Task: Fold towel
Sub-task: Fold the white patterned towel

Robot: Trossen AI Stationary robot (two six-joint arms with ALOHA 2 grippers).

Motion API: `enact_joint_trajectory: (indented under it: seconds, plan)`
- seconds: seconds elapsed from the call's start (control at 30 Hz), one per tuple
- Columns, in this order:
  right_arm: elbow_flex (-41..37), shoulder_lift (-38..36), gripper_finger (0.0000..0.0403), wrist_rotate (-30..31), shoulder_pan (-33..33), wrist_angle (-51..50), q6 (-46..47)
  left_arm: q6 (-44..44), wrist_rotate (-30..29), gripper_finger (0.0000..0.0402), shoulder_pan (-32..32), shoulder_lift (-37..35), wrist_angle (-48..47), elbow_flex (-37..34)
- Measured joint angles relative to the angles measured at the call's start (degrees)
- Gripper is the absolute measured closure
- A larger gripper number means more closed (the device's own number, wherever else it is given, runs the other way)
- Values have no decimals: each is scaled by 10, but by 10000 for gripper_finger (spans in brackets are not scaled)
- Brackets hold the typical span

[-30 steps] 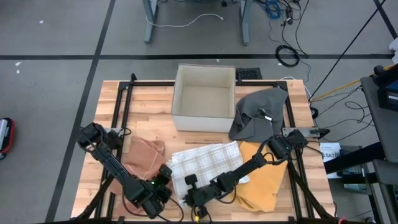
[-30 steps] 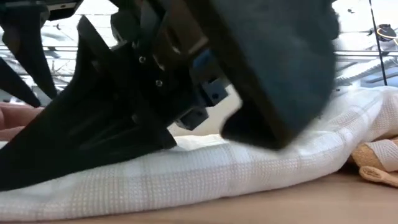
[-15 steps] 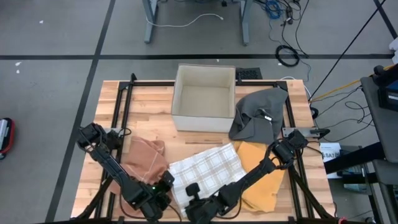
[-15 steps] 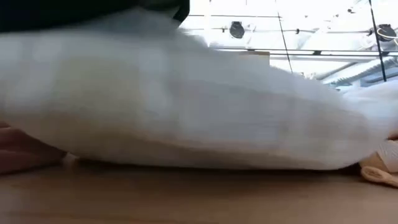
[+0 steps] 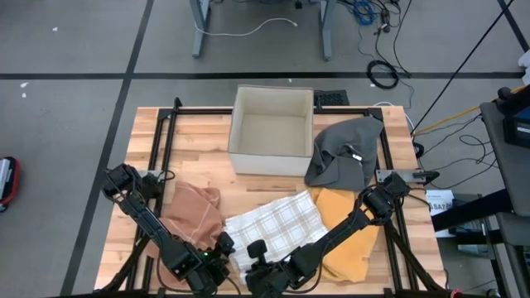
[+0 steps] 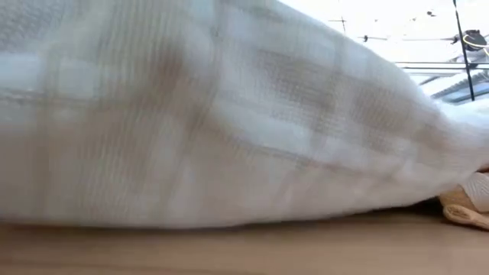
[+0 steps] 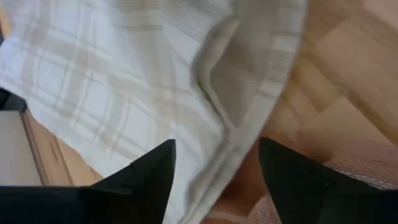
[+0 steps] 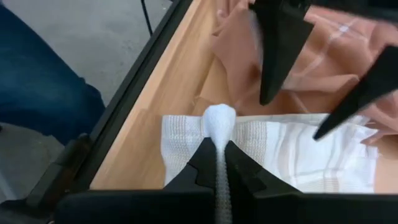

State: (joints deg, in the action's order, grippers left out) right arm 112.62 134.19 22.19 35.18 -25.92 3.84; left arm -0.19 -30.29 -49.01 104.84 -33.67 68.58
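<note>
The white plaid towel [image 5: 277, 219] lies spread on the wooden table [image 5: 207, 136] near its front edge. Its raised near side fills the low view [image 6: 229, 114]. My right gripper [image 5: 255, 251] is at the towel's near left part, shut on a bunch of it [image 8: 219, 144]. My left gripper [image 5: 222, 246] stands just to the left, tilted down and open [image 7: 217, 143]. A folded edge of the towel [image 7: 214, 93] lies beyond the gap between its fingers. Whether they touch it I cannot tell. My right gripper pinches a small bunched-up bit of the towel's near edge [image 8: 219, 121] between its two fingertips. The fingers slant down from the right. The bunch is raised off the table, and the cloth beside it [image 8: 280, 155] trails down onto the wood.
A peach cloth [image 5: 195, 211] lies left of the towel and a yellow cloth [image 5: 348, 236] right of it. Farther back are a grey cloth [image 5: 344, 149] and an open white box [image 5: 273, 128]. A black frame [image 5: 161, 141] borders the table. A person's leg in blue [image 8: 37, 81] is beside the table.
My right gripper has risen and drawn toward the table's near edge with the towel's near side. That part of the towel has lifted until it covers the low view. The far part has stayed flat on the table.
</note>
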Motion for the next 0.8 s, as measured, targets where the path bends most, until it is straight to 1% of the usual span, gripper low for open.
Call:
enact_joint_trajectory:
  seconds: [0.07,0.1,0.23,0.3,0.37,0.5,0.63,0.73,0.8]
  plan:
    - [0,0,403,3,0,0,0,-8,6,157,8,0,4,-3]
    - [0,0,403,3,0,0,0,-9,20,157,14,0,10,-8]
    - [0,0,403,16,0,-2,3,-9,104,159,30,0,40,-33]
    - [0,0,403,17,0,-12,10,-9,128,159,35,0,48,-43]
    - [0,0,402,10,0,-20,19,-10,122,159,35,0,47,-48]
    - [0,0,391,-31,-3,-27,45,-7,101,159,38,0,50,-49]
    - [0,0,373,-43,-3,-22,51,-9,84,161,49,0,48,-48]
    - [0,0,358,-43,-3,-16,52,-13,71,175,58,0,44,-49]
    - [0,0,349,-43,-3,-17,58,-10,70,195,62,0,44,-49]
